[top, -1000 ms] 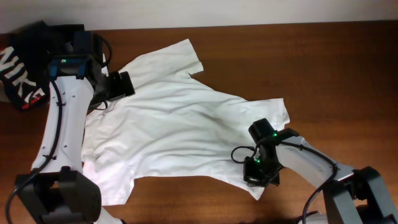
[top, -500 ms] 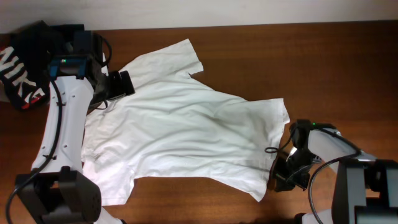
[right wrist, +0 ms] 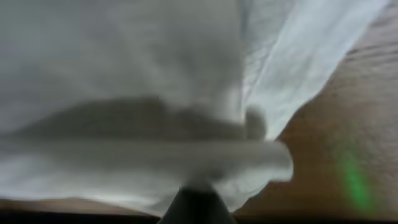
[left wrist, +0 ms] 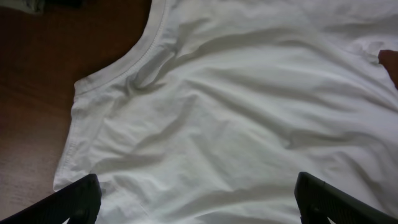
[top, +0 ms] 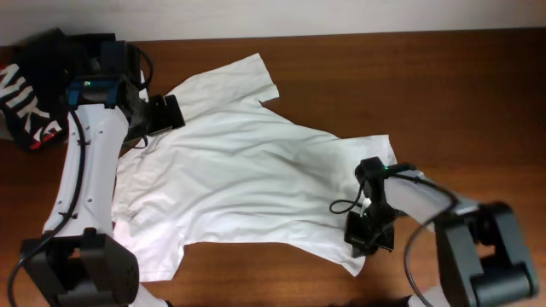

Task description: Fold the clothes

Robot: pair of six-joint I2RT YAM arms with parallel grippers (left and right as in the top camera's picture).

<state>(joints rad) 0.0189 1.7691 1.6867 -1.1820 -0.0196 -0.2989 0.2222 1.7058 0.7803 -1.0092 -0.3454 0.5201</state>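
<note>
Overhead: swings the right gripper off the table, back onto the 4 o'clock hem of the white shirt spread mid-table. Bunches cloth; clamped or not, cannot tell. Holds the left gripper wide open at 10 o'clock. Looks like a regrasp; fold unstarted.

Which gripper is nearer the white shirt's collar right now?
Left. The left gripper is open just beside the collar, at the white shirt's upper-left end; the right gripper is far across it, at the lower-right hem.
</note>
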